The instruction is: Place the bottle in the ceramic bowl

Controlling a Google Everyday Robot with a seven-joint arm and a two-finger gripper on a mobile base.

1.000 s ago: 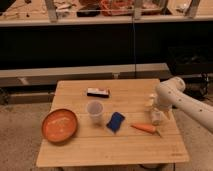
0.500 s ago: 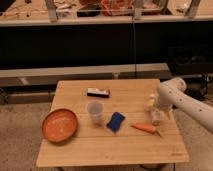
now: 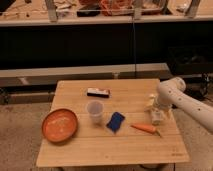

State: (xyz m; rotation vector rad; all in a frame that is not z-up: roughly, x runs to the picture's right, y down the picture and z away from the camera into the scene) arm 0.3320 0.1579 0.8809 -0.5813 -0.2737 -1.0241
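Gripper (image 3: pixel 157 117) low at the bottle (image 3: pixel 151 102), right edge of table (image 3: pixel 100 150); ceramic bowl (image 3: pixel 60 125) far over at the left edge

White arm (image 3: pixel 176 95) comes in from the right of view & bends down to the tabletop; gripper fingers spread wide, nothing seen clamped btwn them; bottle stands upright just beside/behind it, can't tell if they touch. Bowl sits well apart from bottle, w/ nothing in it. Btwn the two, left to right: clear plastic cup (image 3: pixel 95 111) upright, blue flat item (image 3: pixel 116 121), carrot (image 3: pixel 145 128) lying just in front of gripper. Small black-and-white box (image 3: pixel 98 92) nr the table's back edge, behind the cup
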